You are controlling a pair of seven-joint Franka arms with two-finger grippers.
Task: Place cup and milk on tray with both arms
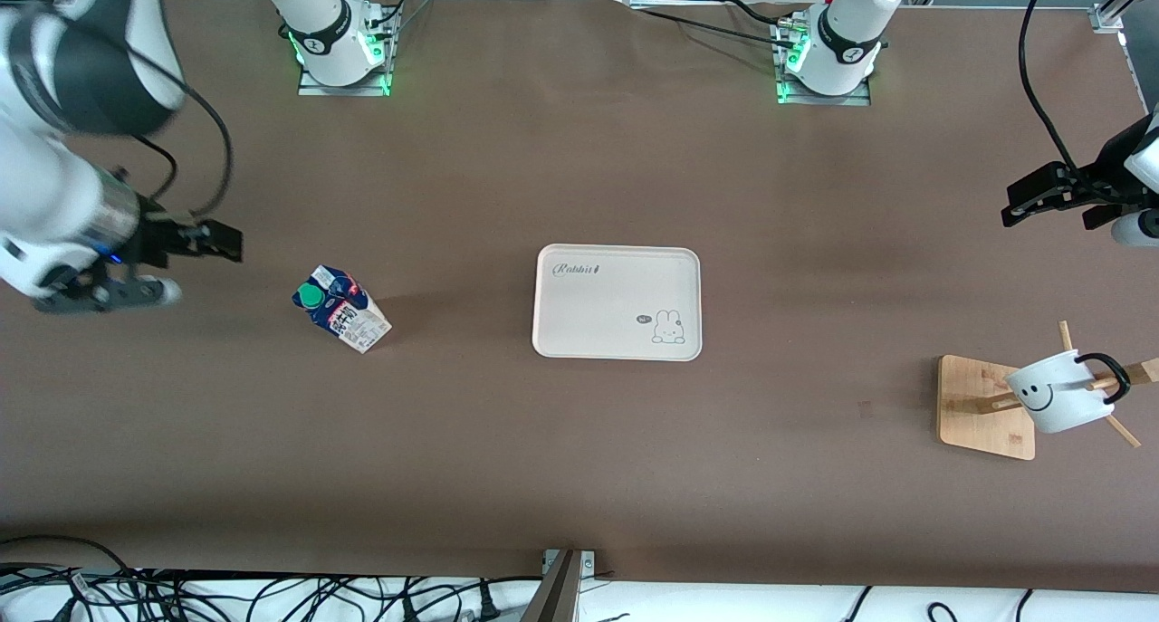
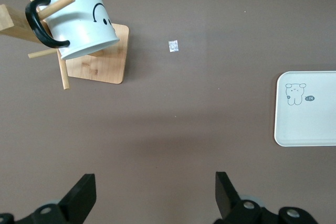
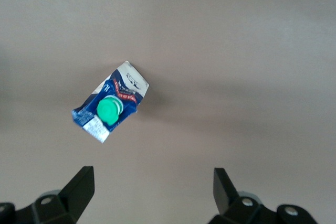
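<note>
Left gripper [image 1: 1055, 207]: I see its jaws spread wide with nothing between them; the black fingers [image 2: 79, 199] frame only bare tabletop in the left wrist view. It hangs in the air over the table's edge at the left arm's end, apart from every object.

Right gripper [image 1: 181, 264]: I read its jaws as fully parted and empty too; its fingers [image 3: 79, 187] stand either side of bare table in the right wrist view. It hovers over the right arm's end of the table, beside the milk and not touching it.

Milk [image 1: 341, 309]: I find the carton standing on the table, leaning a little, its green cap [image 3: 109, 109] on top. It sits toward the right arm's end, well apart from the tray.

Cup [image 1: 1061, 391]: I see the white mug hung tilted on a peg of the wooden rack [image 1: 985, 407], its black handle [image 2: 42, 27] looped over the peg and its smiley face outward. It is at the left arm's end, nearer the front camera than the left gripper.

Tray [image 1: 618, 302]: I note it lies flat at mid-table, between milk and cup, carrying nothing; the "Rabbit" lettering and the rabbit drawing [image 1: 668, 327] are uncovered.

Table [image 1: 579, 459]: I see a brown surface bearing all three objects.
</note>
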